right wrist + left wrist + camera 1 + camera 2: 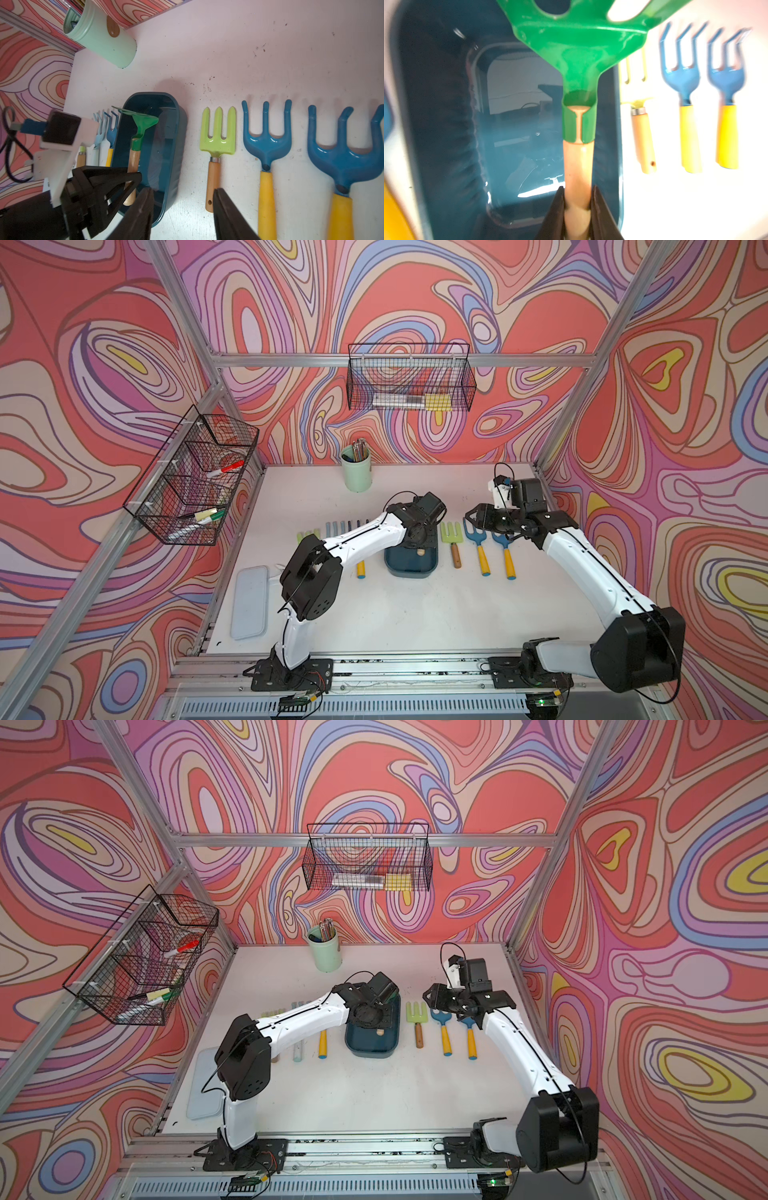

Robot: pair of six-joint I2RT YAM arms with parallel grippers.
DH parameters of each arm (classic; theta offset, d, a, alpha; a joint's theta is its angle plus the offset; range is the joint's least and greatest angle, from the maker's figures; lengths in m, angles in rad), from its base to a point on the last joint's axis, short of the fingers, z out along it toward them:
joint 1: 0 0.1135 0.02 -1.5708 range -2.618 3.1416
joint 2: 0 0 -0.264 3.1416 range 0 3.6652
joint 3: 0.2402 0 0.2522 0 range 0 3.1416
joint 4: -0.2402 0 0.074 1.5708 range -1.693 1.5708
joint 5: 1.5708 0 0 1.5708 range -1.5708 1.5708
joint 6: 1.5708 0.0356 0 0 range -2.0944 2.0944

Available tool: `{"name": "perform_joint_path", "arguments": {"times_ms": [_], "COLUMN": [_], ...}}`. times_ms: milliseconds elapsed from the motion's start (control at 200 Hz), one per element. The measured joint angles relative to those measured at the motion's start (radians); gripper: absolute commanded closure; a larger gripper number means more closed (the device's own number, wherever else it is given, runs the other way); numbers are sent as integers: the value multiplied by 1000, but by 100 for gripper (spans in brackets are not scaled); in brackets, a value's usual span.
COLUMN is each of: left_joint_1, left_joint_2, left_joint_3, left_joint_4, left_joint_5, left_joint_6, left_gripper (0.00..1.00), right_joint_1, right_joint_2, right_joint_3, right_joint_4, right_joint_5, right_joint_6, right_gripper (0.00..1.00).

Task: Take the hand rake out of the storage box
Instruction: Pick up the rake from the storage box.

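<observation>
The hand rake [579, 62] has a green fan head and a wooden handle [133, 162]. It is held up off the floor of the dark teal storage box [411, 566] [370, 1048], close to one long wall. My left gripper [578, 199] is shut on the handle, one black finger on each side. In both top views the left wrist covers most of the rake; only the handle's end [420, 551] shows. My right gripper [182, 193] [473, 516] hangs open and empty above the table, near a light green fork.
Right of the box lie a light green fork [452, 537] and two blue rakes with yellow handles [478, 541] [503, 547]. More hand tools lie left of the box under my left arm. A pale green cup [356, 472], a pale blue lid [249, 601] and wire baskets [409, 383] [195, 477] surround them.
</observation>
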Motion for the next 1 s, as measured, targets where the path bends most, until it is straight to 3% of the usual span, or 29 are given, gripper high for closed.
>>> {"name": "perform_joint_path", "arguments": {"times_ms": [431, 1001], "left_joint_1": [0, 0], "left_joint_2": [-87, -125], "left_joint_3": [-9, -66], "left_joint_4": [91, 174], "left_joint_5": [132, 197], "left_joint_6": [2, -21], "left_gripper": [89, 89], "right_joint_1": [125, 185], "right_joint_2": [-16, 95], "right_joint_3": [-102, -92], "right_joint_4": [292, 405], "right_joint_5": [-56, -56], "right_joint_6": [233, 296], "right_gripper": [52, 56]}}
